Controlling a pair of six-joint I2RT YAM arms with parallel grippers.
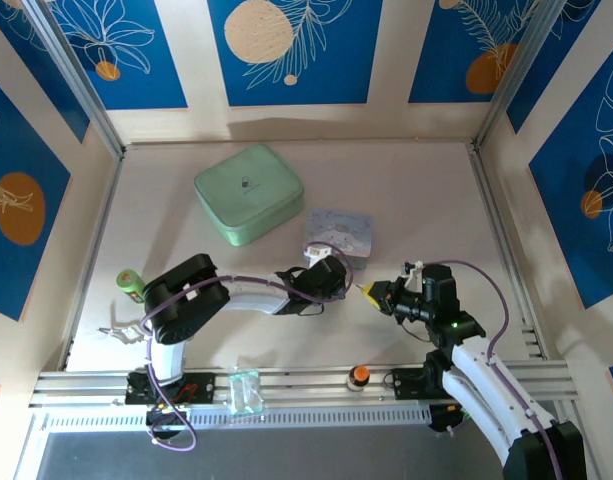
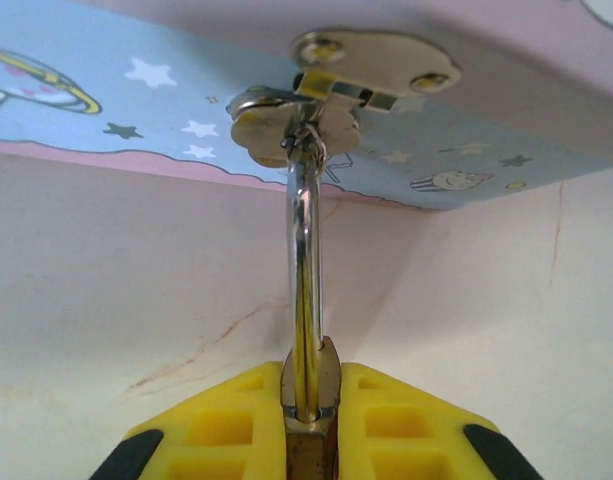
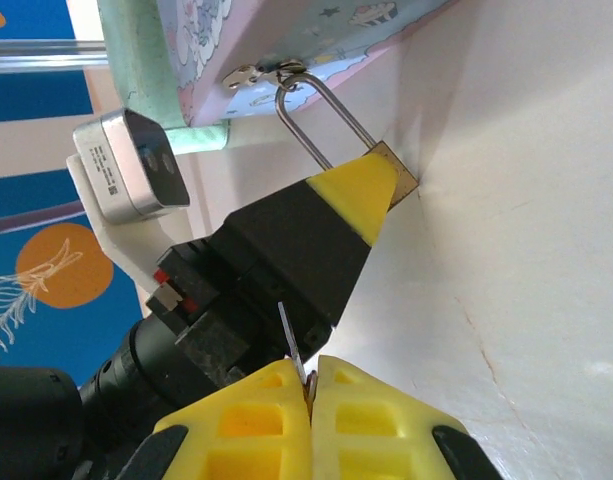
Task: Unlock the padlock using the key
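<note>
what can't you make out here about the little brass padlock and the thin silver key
- keyhole of the small brass padlock: in the left wrist view, the body is cut off by the bottom edge and pinched between the left gripper's yellow pads; in the right wrist view, that gripper's finger covers all but a corner.
- thin silvery key: in the right wrist view, mostly buried between the right gripper's shut pads; a sliver sticks out.
- top view: both too small to pick out.

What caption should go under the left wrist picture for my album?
Left end effector pinching the brass padlock, its shackle looped through the clasp of the cartoon tin.
</note>
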